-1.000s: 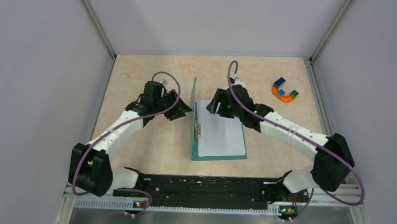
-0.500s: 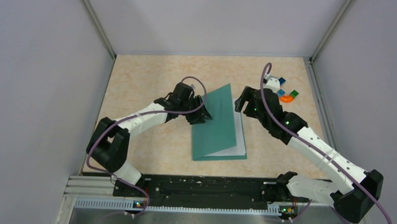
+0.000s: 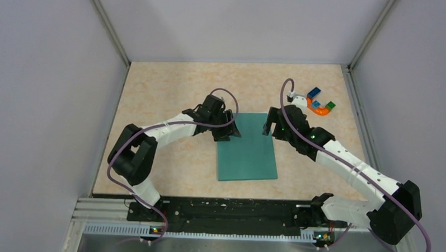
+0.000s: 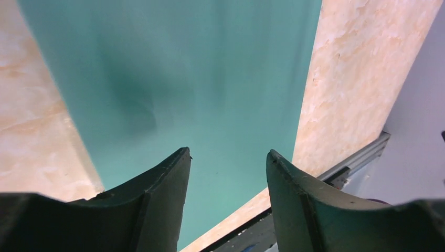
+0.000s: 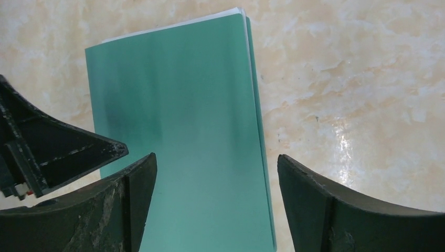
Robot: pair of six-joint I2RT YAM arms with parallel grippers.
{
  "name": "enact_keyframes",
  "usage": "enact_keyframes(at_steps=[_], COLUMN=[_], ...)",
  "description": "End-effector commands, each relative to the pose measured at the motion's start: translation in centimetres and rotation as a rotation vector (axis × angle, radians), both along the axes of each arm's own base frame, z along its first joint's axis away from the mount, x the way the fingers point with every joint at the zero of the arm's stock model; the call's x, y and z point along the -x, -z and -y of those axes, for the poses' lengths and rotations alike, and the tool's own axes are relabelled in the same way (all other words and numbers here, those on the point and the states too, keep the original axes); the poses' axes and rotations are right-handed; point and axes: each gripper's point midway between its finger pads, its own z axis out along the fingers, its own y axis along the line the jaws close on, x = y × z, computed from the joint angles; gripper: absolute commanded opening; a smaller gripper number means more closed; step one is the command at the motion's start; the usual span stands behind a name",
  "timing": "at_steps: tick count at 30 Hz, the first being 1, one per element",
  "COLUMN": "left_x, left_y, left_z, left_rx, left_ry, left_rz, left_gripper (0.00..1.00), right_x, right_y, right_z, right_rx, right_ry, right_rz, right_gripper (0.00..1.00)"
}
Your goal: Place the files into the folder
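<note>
The teal-green folder (image 3: pixel 248 152) lies shut and flat on the table between my two grippers. It fills much of the left wrist view (image 4: pixel 199 79) and the left and middle of the right wrist view (image 5: pixel 183 105). The files are inside it; only a thin white paper edge (image 5: pixel 237 10) shows at its far end. My left gripper (image 3: pixel 227 132) is open and empty over the folder's far left corner, its jaws apart above the cover (image 4: pixel 228 155). My right gripper (image 3: pixel 270 125) is open and empty over the far right corner, astride the folder's right edge (image 5: pixel 216 157).
A small multicoloured horseshoe toy (image 3: pixel 319 104) lies at the back right, close behind the right arm. Grey walls enclose the table on three sides. The black arm-base rail (image 3: pixel 223 207) runs along the near edge.
The folder's cover, standing upright a second ago over the white sheets, has swung right and down flat, hiding them. The left gripper came in over the folder, and the right gripper moved right to the folder's right edge.
</note>
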Motion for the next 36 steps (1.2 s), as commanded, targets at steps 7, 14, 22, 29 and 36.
enact_keyframes(at_steps=[7, 14, 22, 29, 36], left_x=[-2.1, -2.1, -1.6, -1.4, -1.5], left_y=[-9.4, -12.3, -12.7, -12.4, -12.3], left_z=[-5.3, -10.8, -14.5, -14.8, -15.3], left_rx=[-0.121, -0.271, -0.406, -0.402, -0.422], left_ry=[-0.006, -0.094, -0.176, -0.186, -0.193], left_rz=[0.335, 0.466, 0.484, 0.501, 0.504], left_gripper=[0.73, 0.98, 0.98, 0.98, 0.98], right_x=[-2.3, -3.4, -4.0, -4.1, -4.2], right_y=[-0.7, -2.1, -3.0, -3.1, -2.8], right_z=[-2.3, -3.3, -3.8, -4.0, -4.2], right_rx=[-0.074, -0.113, -0.149, -0.16, -0.164], right_ry=[-0.02, -0.015, 0.0, 0.002, -0.002], right_rz=[0.036, 0.07, 0.09, 0.09, 0.078], right_gripper=[0.99, 0.99, 0.99, 0.99, 0.99])
